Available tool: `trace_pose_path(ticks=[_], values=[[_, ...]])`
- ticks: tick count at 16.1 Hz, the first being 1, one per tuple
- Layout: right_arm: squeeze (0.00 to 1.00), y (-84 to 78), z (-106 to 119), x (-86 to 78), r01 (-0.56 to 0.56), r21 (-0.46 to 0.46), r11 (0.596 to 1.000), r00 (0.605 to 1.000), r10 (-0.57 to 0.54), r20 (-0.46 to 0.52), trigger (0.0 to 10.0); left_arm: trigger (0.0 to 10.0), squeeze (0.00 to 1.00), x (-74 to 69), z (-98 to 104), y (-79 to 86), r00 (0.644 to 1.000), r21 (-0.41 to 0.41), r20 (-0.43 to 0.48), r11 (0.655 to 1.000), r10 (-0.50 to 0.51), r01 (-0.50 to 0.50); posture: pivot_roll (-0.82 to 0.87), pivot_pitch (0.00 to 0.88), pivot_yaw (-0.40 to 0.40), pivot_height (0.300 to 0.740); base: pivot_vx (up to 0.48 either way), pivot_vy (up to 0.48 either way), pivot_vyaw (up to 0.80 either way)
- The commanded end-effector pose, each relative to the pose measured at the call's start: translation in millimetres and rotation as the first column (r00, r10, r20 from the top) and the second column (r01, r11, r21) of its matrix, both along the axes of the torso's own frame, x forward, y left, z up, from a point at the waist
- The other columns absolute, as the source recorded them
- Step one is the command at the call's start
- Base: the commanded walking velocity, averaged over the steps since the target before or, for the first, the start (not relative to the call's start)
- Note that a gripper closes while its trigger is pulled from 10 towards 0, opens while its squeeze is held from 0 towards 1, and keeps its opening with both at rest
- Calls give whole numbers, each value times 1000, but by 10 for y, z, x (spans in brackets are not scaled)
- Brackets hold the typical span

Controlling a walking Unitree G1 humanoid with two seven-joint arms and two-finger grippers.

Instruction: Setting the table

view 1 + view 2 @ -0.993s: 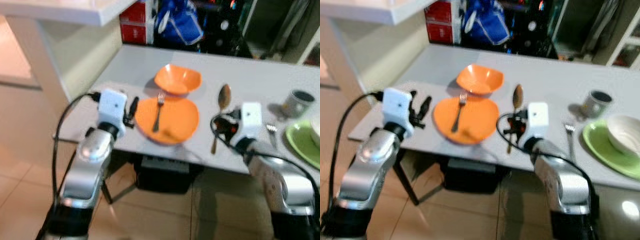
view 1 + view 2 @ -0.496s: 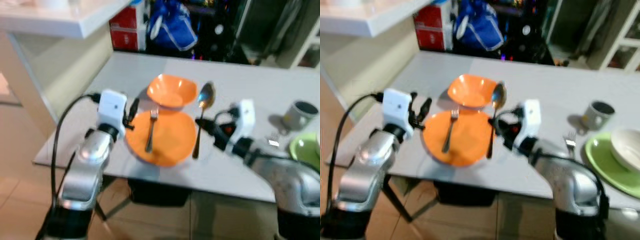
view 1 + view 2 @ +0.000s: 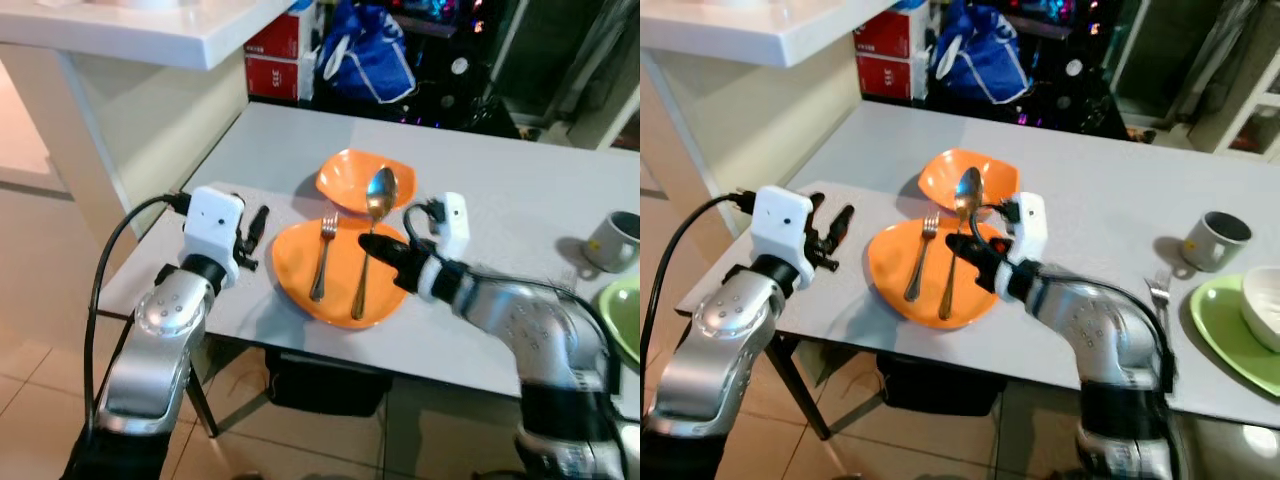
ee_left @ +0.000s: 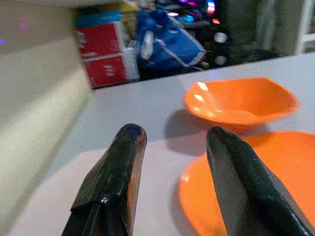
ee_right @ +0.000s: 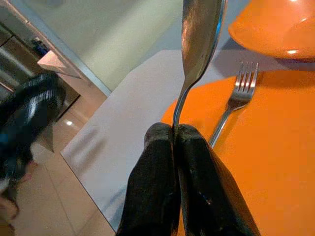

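Observation:
An orange plate (image 3: 385, 295) lies near the table's front edge, with an orange bowl (image 3: 348, 175) just behind it. A silver fork (image 3: 323, 256) rests on the plate. My right gripper (image 3: 384, 250) is shut on the handle of a silver spoon (image 3: 379, 190) and holds it over the plate, to the right of the fork, with the spoon's bowl end toward the orange bowl. In the right wrist view the fingers (image 5: 160, 162) clamp the spoon (image 5: 199, 29) above the plate (image 5: 261, 162). My left gripper (image 3: 254, 226) stands open just left of the plate, holding nothing.
A grey mug (image 3: 1215, 238), a second fork (image 3: 1160, 292) and a green plate (image 3: 1230, 345) carrying a white bowl (image 3: 1265, 305) sit at the table's right. A white counter (image 3: 150, 30) stands at the left. Red boxes and a blue bag (image 3: 365, 55) lie beyond the table.
My right gripper has carried the spoon from the table right of the plate leftward to over the plate. The camera has also shifted. The left gripper stays beside the plate.

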State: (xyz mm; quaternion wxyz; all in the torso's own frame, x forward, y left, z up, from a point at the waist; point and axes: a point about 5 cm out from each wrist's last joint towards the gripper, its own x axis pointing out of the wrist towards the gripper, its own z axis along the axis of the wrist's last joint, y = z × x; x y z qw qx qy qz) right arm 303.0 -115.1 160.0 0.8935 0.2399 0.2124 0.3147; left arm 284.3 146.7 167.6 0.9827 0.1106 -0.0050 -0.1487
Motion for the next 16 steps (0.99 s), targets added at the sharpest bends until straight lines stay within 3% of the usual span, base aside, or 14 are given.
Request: trace_pose_path(ticks=[1,4,11,13,16], values=[[0,-22,-15,34,13,-1,1000,1000,-13,-8,10000,10000,0,-27,3,-60,999,-2,-14,999,-39,39,45,0,-41,740,0,0,0],[0,135,-188,292,14,1,1000,997,-13,-82,10000,10000,0,-106,-18,-112,995,-8,-41,996,-91,91,46,0,-44,740,0,0,0],[0,220,-322,582,-1,-113,994,991,-14,-132,10000,10000,0,-203,-45,-121,989,-1,-93,993,-119,120,61,2,-54,740,0,0,0],[0,224,-344,632,2,-115,993,987,-20,-160,10000,10000,0,-262,-99,-150,971,-7,-155,983,-181,182,63,4,-53,740,0,0,0],[0,225,-369,679,-12,-130,991,984,-11,-178,10000,10000,0,-392,-212,-165,921,45,-271,952,-280,303,66,5,-52,740,0,0,0]])
